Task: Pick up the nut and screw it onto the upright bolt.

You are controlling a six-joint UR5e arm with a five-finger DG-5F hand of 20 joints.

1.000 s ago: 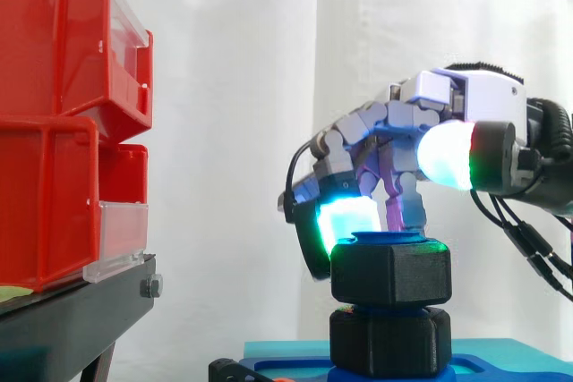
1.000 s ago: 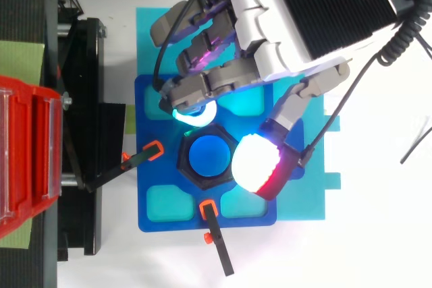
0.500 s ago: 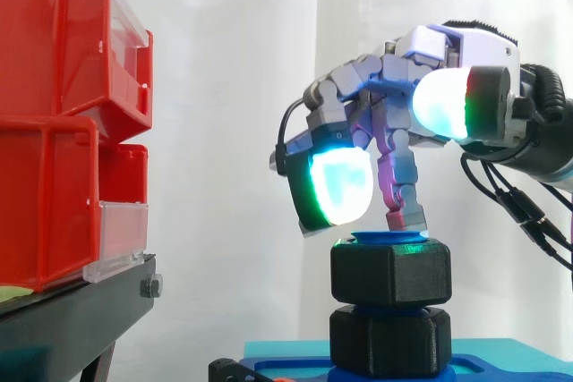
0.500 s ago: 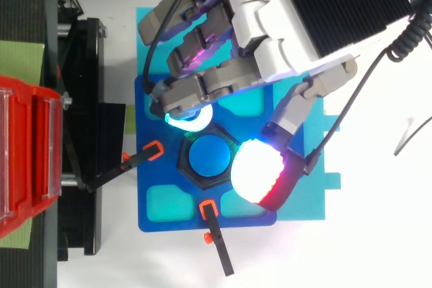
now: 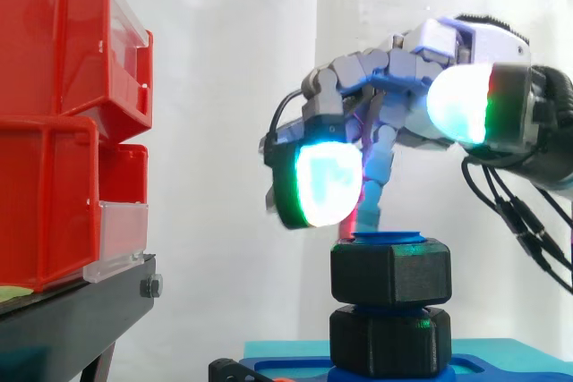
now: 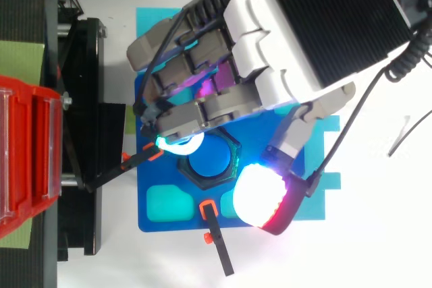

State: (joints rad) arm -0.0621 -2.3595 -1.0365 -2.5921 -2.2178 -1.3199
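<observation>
Nearest the side camera, the thumb pad (image 6: 260, 193) glows at the nut's (image 5: 390, 272) 5 o'clock. That black nut sits high on the upright blue bolt (image 6: 208, 160). Just above it, the hand (image 6: 317, 32) hangs with loosely bent fingers spread apart, gripping nothing. Red bins (image 5: 54, 131) stand at 9 o'clock.

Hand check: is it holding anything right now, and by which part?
Nothing is held. The hand hovers above the nut, fingertips clear of it; the nut sits on the bolt.
</observation>
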